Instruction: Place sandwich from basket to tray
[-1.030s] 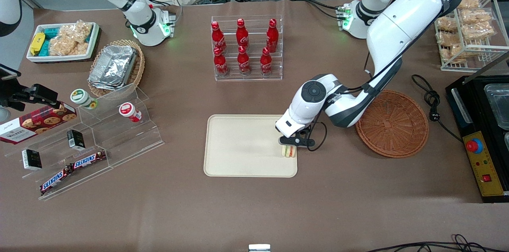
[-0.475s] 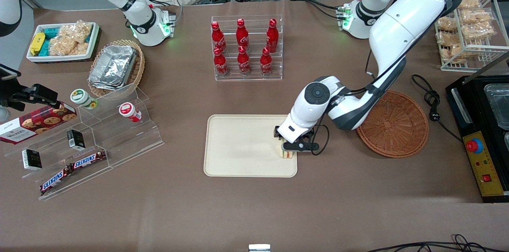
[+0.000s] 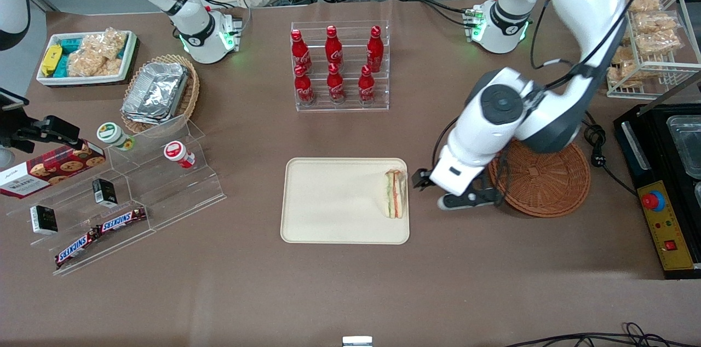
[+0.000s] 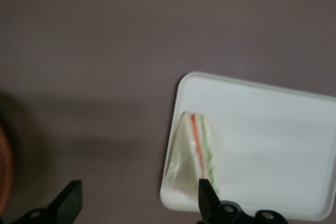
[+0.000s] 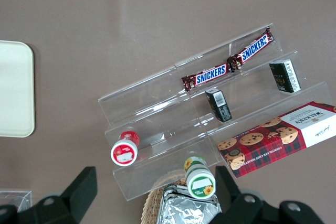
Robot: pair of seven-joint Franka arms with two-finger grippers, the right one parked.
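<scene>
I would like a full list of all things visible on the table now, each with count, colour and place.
sandwich: 1, pale with green and red layers, on the tray at its edge toward the working arm
tray: 1, cream, table middle
basket: 1, reddish-brown, holding nothing visible, beside the tray
cola bottles: 6, red, in a clear rack farther from the camera than the tray
foil trays: silver stack, in a light wicker basket
Snickers bars: 2, brown, on the clear stepped stand
cookie box: 1, red
snack bin: 1, white
wire rack: 1, white
gripper: 1, black fingers open, above the table between tray and basket
</scene>
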